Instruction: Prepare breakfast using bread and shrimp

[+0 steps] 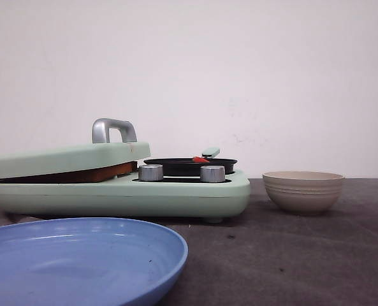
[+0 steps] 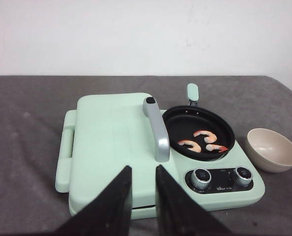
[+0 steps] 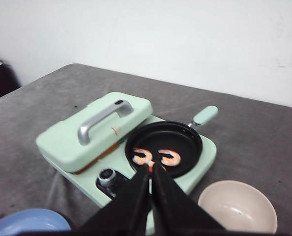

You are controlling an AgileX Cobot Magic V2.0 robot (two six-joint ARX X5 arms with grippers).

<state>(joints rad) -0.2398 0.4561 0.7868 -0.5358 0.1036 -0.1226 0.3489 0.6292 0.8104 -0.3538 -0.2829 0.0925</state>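
Note:
The bread shows only as a brown edge (image 1: pixel 67 173) (image 3: pixel 104 155) pinched under the closed mint-green lid (image 2: pixel 111 142) of the breakfast maker. Three pink shrimp (image 2: pixel 206 136) lie in the black pan (image 2: pixel 185 123) on its right side. From the front only one red tail (image 1: pixel 200 160) shows. My left gripper (image 2: pixel 143 169) hangs above the lid's near edge, open and empty. My right gripper (image 3: pixel 150 167) hovers high above the pan's near rim, its fingers almost together, holding nothing. Two shrimp (image 3: pixel 169 157) show beyond its tips, with a red speck in the slit. Neither gripper appears in the front view.
A beige ribbed bowl (image 1: pixel 303 190) (image 2: pixel 273 150) (image 3: pixel 237 206) stands empty to the right of the maker. A blue plate (image 1: pixel 80 261) (image 3: pixel 30 223) lies at the front left. Two silver knobs (image 1: pixel 150 173) sit on the maker's front, a silver handle (image 1: pixel 114 129) on its lid.

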